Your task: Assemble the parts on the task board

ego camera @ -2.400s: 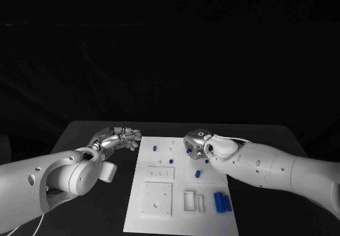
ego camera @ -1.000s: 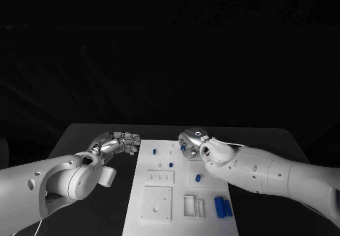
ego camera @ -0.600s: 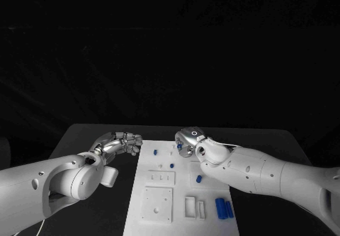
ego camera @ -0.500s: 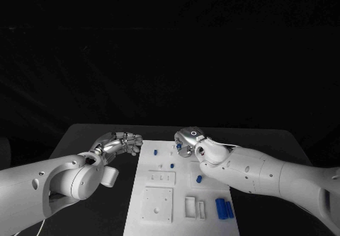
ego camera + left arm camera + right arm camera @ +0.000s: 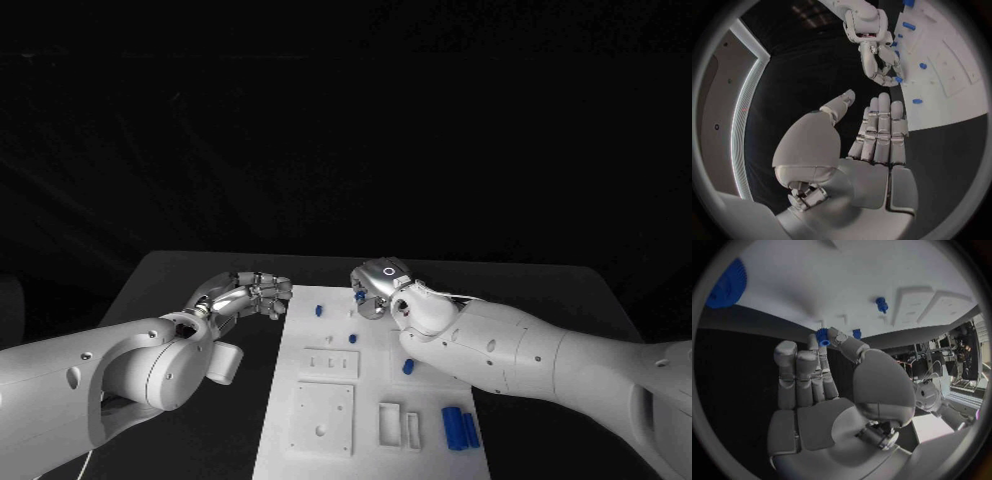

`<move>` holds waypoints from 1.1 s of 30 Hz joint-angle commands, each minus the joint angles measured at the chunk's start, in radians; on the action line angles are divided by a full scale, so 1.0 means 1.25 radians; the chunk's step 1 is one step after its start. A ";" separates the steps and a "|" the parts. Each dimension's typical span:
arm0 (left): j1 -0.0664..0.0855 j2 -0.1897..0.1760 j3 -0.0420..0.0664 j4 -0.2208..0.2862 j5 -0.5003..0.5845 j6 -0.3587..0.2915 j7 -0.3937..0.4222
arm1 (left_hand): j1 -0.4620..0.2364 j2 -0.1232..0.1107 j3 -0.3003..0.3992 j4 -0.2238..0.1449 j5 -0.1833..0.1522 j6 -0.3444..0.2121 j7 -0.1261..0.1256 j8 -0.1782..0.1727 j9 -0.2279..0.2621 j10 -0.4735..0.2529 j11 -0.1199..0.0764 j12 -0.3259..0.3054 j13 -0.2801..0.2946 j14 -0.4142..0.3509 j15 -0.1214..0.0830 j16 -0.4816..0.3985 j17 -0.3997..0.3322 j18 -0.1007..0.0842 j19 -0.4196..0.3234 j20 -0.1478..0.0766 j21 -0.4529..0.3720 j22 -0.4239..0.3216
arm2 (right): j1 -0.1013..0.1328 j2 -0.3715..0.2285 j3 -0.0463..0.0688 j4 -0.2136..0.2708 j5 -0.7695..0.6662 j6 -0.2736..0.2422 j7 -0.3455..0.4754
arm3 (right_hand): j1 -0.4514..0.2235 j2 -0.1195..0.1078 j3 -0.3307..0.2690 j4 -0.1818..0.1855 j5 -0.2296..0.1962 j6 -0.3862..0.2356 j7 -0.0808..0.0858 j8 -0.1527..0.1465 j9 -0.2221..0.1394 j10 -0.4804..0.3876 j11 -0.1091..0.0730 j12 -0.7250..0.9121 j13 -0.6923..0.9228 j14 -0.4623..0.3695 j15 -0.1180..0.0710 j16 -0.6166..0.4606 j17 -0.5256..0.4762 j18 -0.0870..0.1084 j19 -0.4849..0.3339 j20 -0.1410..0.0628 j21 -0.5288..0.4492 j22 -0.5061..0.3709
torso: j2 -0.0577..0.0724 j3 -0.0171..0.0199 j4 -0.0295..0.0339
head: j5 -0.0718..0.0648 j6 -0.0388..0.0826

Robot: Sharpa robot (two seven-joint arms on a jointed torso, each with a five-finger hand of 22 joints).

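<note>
right hand (image 5: 826, 385) above the task board (image 5: 368, 400), pinching a small blue part (image 5: 822, 336); left hand (image 5: 873, 135) flat, fingers together, empty

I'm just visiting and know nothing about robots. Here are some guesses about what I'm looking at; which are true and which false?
1. The right hand pinches a small blue gear-like part at its fingertips. True.
2. The left hand holds a blue part too. False: it holds nothing, its fingers straight and together in the left wrist view.
3. The task board is white and lies on a black table. True.
4. Two long blue parts lie side by side at the board's near right corner. True.
5. The left hand rests on the middle of the board. False: it is off the board's left edge, over the table.
</note>
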 commanded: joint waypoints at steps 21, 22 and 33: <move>0.001 0.008 0.001 -0.005 0.003 0.008 0.004 | -0.008 0.000 0.004 -0.006 -0.004 0.004 0.000 -0.004 0.001 0.005 0.000 -0.004 0.002 -0.005 0.002 -0.005 -0.001 0.013 0.000 -0.009 0.004 -0.002 | 0.000 0.017 0.000 -0.017 -0.010 -0.009 0.006 | 0.005 -0.009 0.008 0.003 0.002 0.006 -0.001 0.000 0.009 0.023 -0.014 0.003 0.037 -0.021 -0.027 0.005 -0.003 0.086 -0.001 -0.008 0.005 0.015 | 0.018 -0.0060 0.0082 | -0.002 0.006; 0.001 0.008 0.001 -0.005 0.003 0.009 0.004 | -0.008 0.000 0.005 -0.006 -0.004 0.004 0.000 -0.004 0.001 0.005 0.000 -0.004 0.002 -0.005 0.002 -0.005 -0.001 0.013 0.000 -0.009 0.004 -0.002 | 0.000 0.017 0.000 -0.018 -0.010 -0.010 0.005 | 0.005 -0.009 0.008 0.003 0.002 0.006 -0.001 0.000 0.009 0.023 -0.014 0.002 0.037 -0.021 -0.027 0.005 -0.003 0.086 -0.001 -0.008 0.005 0.015 | 0.018 -0.0064 0.0081 | -0.002 0.006; 0.001 0.008 0.001 -0.005 0.003 0.008 0.003 | -0.009 0.001 0.005 -0.007 -0.004 0.004 0.000 -0.004 0.002 0.005 0.000 -0.004 0.002 -0.005 0.002 -0.005 -0.001 0.012 0.000 -0.009 0.004 -0.002 | 0.000 0.019 0.000 -0.026 -0.011 -0.001 0.000 | 0.006 -0.011 0.010 0.004 0.002 0.006 -0.001 -0.001 0.010 0.023 -0.014 0.002 0.040 -0.021 -0.027 0.006 -0.004 0.086 -0.001 -0.008 0.005 0.015 | 0.019 -0.0069 0.0080 | -0.002 0.011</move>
